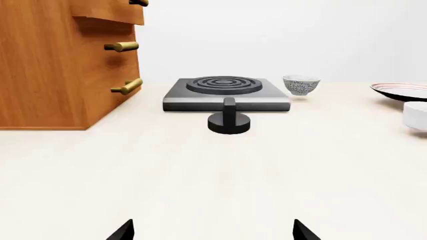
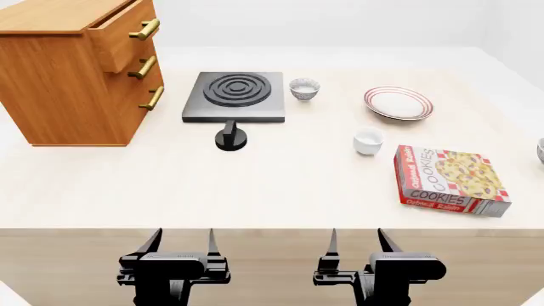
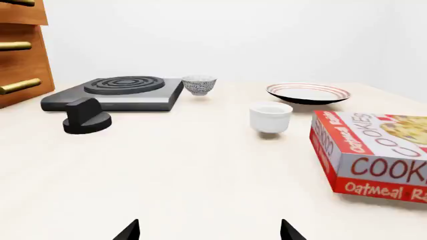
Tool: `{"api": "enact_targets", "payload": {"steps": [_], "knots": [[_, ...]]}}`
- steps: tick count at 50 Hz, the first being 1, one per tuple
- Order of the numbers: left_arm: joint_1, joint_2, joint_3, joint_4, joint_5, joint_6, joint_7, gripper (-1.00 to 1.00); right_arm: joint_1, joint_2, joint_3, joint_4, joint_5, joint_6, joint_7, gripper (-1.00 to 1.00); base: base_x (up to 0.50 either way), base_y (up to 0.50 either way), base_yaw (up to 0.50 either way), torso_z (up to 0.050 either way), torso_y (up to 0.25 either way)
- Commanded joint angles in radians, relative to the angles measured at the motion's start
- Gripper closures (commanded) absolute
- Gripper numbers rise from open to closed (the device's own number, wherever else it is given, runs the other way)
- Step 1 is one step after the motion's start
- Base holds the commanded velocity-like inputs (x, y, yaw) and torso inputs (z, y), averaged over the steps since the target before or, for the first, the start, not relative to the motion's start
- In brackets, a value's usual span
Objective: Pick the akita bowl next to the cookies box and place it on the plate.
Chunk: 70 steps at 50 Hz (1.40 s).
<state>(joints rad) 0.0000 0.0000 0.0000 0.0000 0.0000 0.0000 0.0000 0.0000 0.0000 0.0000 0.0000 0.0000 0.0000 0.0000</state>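
Both claws sit low at the near edge of the pale wooden table [image 2: 272,191], empty, fingers spread apart. The left claw [image 2: 180,245] faces a black stove knob [image 2: 230,138] and, behind it, a flat black single-ring burner [image 2: 234,95]. A tall wooden drawer cabinet with brass handles [image 2: 76,70] stands far left.

The right claw [image 2: 355,245] is nearest the flat red-and-white cookies box [image 2: 448,182], which lies on the table's right side. Beyond the box's far left corner stands a plain smooth white cup [image 2: 367,141], and farther back lies the round white plate with thin red rings [image 2: 398,102].

One small speckled grey-and-white bowl [image 2: 304,88] sits just beside the burner, well apart from the box. The akita bowl [image 2: 541,150] that the task names is judged to be the one barely visible at the far right edge of the head view, near the box's far right corner; neither wrist view shows it.

Nothing has been grasped, so the task is at its start. The next move calls for the right arm to reach forward and rightward past the box, claw kept open, and descend over that bowl's rim, avoiding the cup and the look-alike bowl.
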Motion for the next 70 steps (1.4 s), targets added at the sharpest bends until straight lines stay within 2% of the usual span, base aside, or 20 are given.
{"api": "enact_targets", "payload": {"steps": [1,17,19,40,66,70], "knots": [[-0.003,-0.017,0.018,-0.006,-0.012,0.0,-0.019,-1.0,0.0,0.016,-0.021,-0.001,0.013,0.007,0.02,-1.0,0.0,0.0,0.0,0.0,0.0],[0.0,-0.057,0.07,-0.015,-0.042,0.015,-0.063,-1.0,-0.003,0.059,-0.077,0.004,0.031,-0.004,0.068,-1.0,0.0,0.0,0.0,0.0,0.0],[-0.001,-0.06,0.073,-0.017,-0.044,0.018,-0.068,-1.0,-0.003,0.064,-0.079,-0.011,0.075,0.044,0.039,-1.0,0.0,-0.03,0.0,0.0,0.0],[-0.007,-0.085,0.106,-0.015,-0.065,0.013,-0.1,-1.0,-0.002,0.089,-0.107,-0.047,0.09,0.069,0.079,-1.0,0.0,-0.5,0.0,0.0,0.0],[-0.014,-0.112,0.134,-0.034,-0.089,0.025,-0.135,-1.0,0.008,0.113,-0.128,-0.009,0.122,0.023,0.109,-1.0,0.0,-0.5,0.0,0.0,0.0],[-0.012,-0.116,0.141,-0.031,-0.088,0.024,-0.141,-1.0,0.009,0.115,-0.13,-0.014,0.123,0.031,0.121,-1.0,0.0,-0.01,0.0,0.0,0.0]]}}
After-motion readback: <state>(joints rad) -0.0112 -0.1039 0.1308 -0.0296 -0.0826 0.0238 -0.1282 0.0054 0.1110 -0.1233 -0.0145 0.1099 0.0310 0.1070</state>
